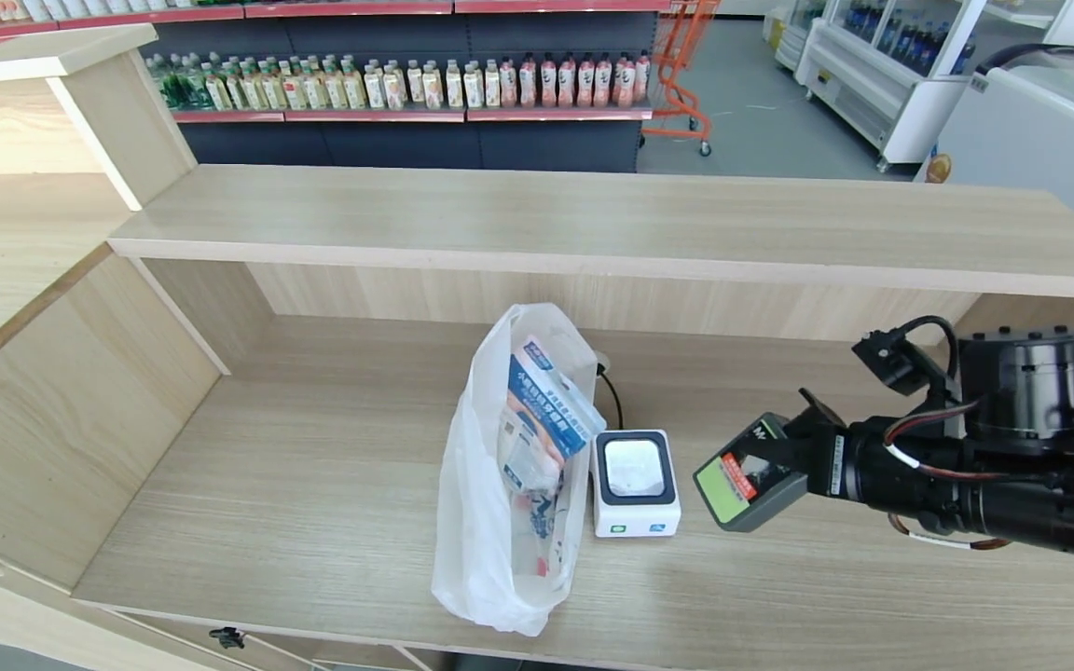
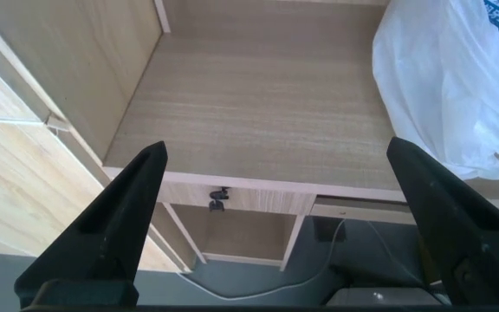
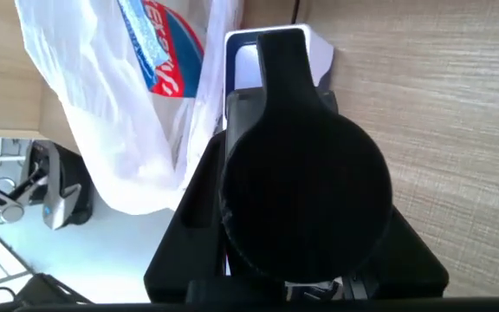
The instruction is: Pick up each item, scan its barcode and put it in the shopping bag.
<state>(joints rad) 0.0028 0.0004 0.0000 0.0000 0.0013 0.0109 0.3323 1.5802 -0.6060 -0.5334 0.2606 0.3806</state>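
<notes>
Grey box (image 1: 750, 485) with a green label is clamped in the right gripper (image 1: 791, 458), whose jaws are closed on its rear end. Its long axis runs out along the arm. It hangs above the counter (image 1: 313, 485), just right of the scanner (image 1: 635, 482), label tilted down-left. I judge a short shift left would scan it. The bag (image 1: 481, 522) stands just left of the scanner, with packets inside. The left gripper (image 2: 275, 152), wide open and empty, hovers by the counter's near edge. The head view gives the label. The right wrist view gives the scanner's white rim straight past the dark held bulk.
</notes>
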